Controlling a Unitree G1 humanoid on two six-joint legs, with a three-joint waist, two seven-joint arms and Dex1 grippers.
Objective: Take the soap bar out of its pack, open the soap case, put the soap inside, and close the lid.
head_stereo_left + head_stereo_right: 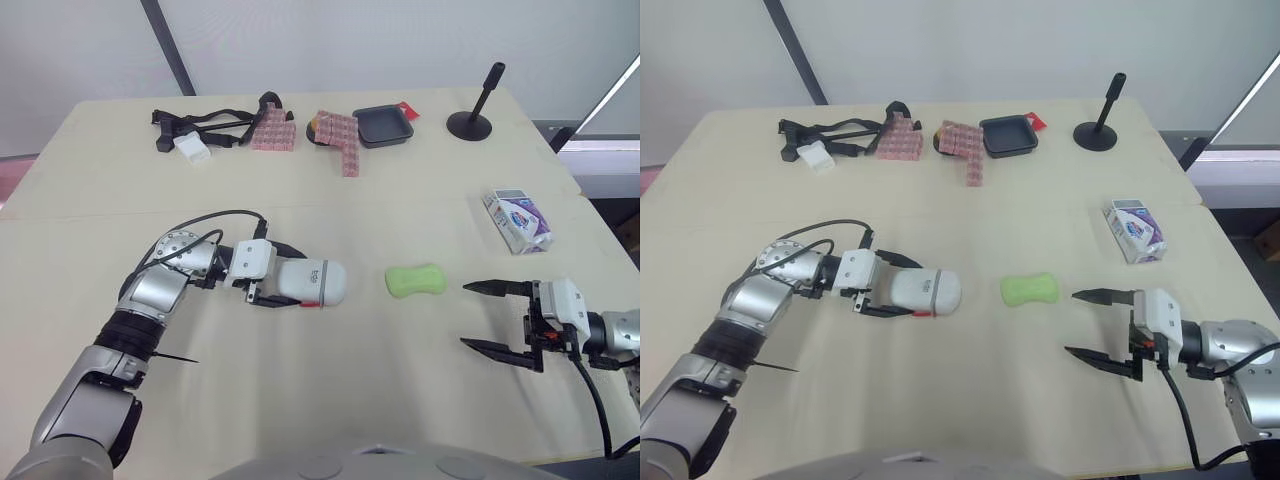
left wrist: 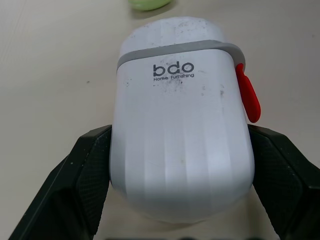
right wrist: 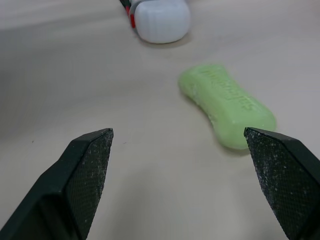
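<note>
L gripper (image 1: 285, 280): pinching white soap case (image 1: 315, 283), lid shut, lying on table (image 1: 330, 200).
R gripper (image 1: 466, 315): spread wide, holding nothing.
Soap (image 1: 416, 280): bare on table, btw case & R gripper.
Pack (image 1: 518, 219): beyond R gripper.

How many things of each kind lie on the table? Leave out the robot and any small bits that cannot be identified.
White soap case: 1
Green soap bar: 1
Soap pack: 1
Black tray: 1
Black stand: 1
Pink block pieces: 2
Black strap bundle: 1
Total: 8
</note>
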